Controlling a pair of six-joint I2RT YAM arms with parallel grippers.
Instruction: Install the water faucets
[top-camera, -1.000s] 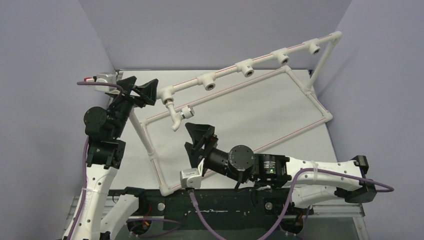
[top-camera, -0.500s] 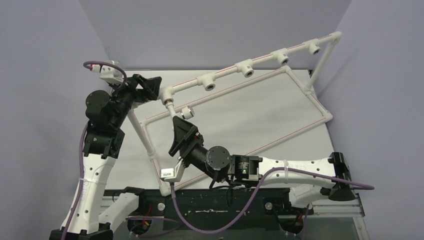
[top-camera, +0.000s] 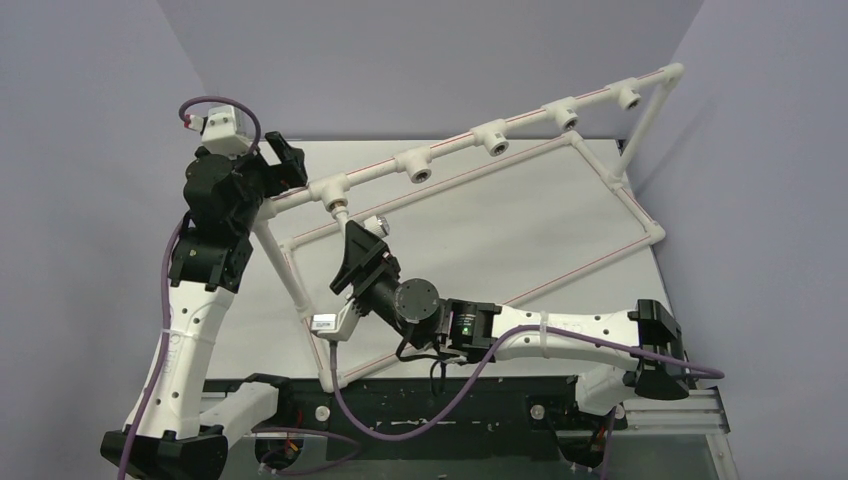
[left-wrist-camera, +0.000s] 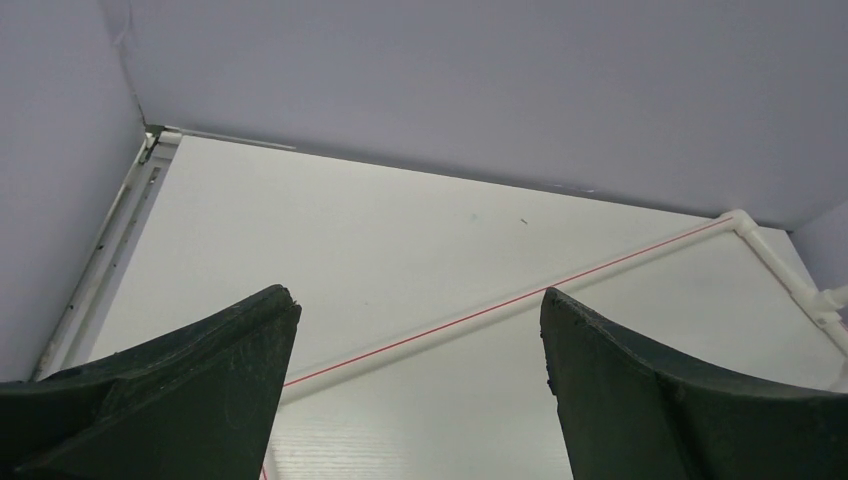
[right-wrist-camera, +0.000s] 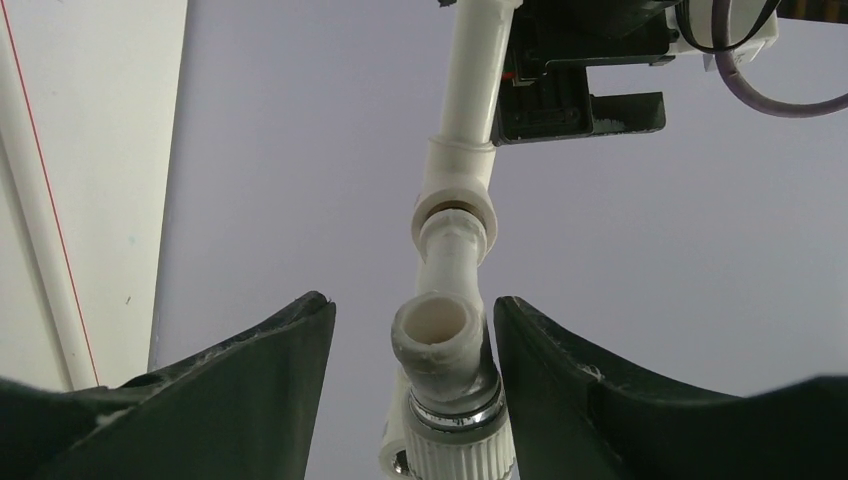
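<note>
Toward the far-left corner of the desk (top-camera: 500, 235), the faucet (right-wrist-camera: 445, 345) hangs from the end socket (top-camera: 330, 187) of the raised rail of the pipe frame (top-camera: 455, 142), its neck seated in that socket and its mouth pointing down at the right wrist camera.

The right arm has moved a little closer to the faucet over the last second. The right fingers (right-wrist-camera: 260, 375) now stand spread on either side of the faucet, with a gap showing on only one side, so nothing is gripped yet.

The left arm has drawn back toward the far-left corner. The left fingers (left-wrist-camera: 200, 385) are wide apart and hold nothing. Between them show only bare desk and a red-lined pipe of the frame, and from above they sit just beside the rail's left end.

The faucet looks started in its socket, and the right arm seems placed to close on it and turn it home. How tightly it is threaded cannot be told. The other sockets along the rail are unfilled.
</note>
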